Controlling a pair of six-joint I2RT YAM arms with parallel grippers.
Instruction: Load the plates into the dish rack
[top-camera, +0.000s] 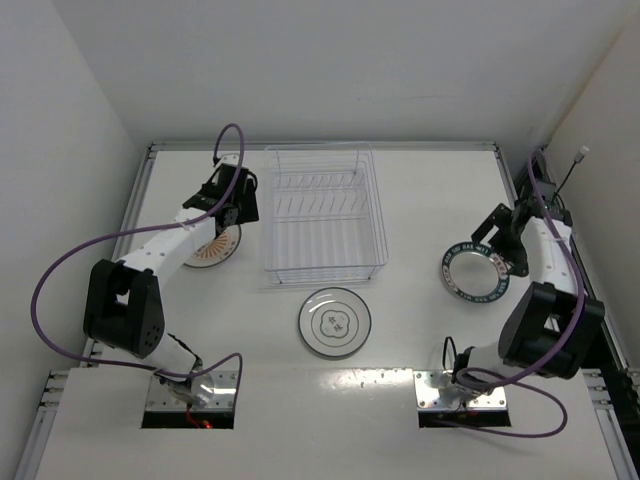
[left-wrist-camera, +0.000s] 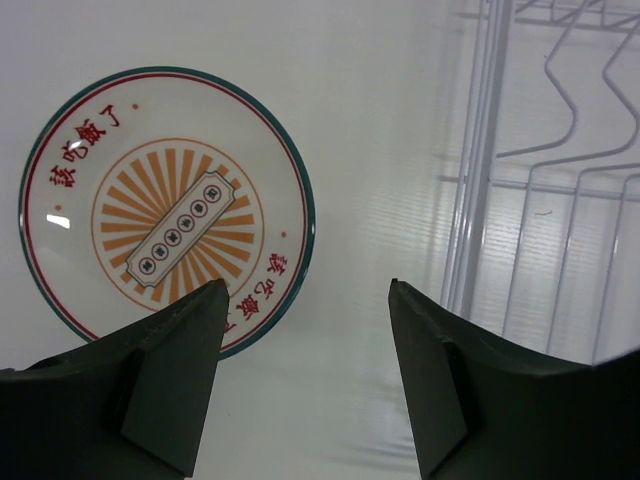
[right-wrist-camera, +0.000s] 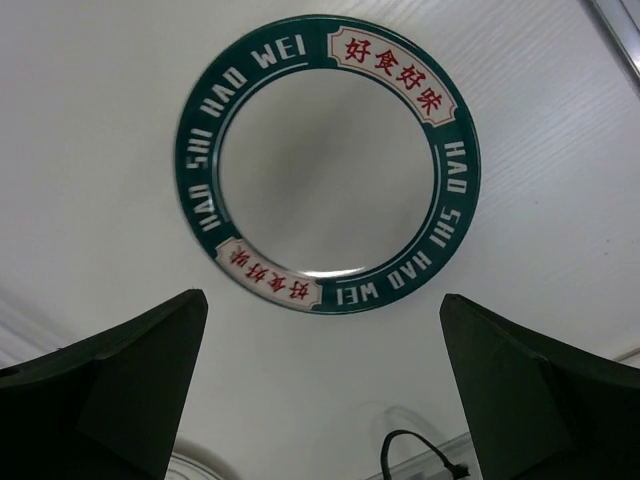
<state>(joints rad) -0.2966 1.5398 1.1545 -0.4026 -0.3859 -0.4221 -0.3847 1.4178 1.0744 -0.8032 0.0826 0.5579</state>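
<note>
– White bench (top-camera: 430, 340), overhead view: what lies where?
– Far centre: dish rack (top-camera: 322, 207). Left of it: orange-striped plate (left-wrist-camera: 165, 210), below the left fingers (left-wrist-camera: 170, 380), parted and empty. Right: dark-banded plate (right-wrist-camera: 330, 160), below the right fingers (right-wrist-camera: 520, 380), spread wide. Just nearside: grey-ringed plate (top-camera: 334, 321).

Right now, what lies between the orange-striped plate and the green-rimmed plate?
The dish rack stands between them, seen in the top view; the grey-ringed plate lies off that line.
</note>
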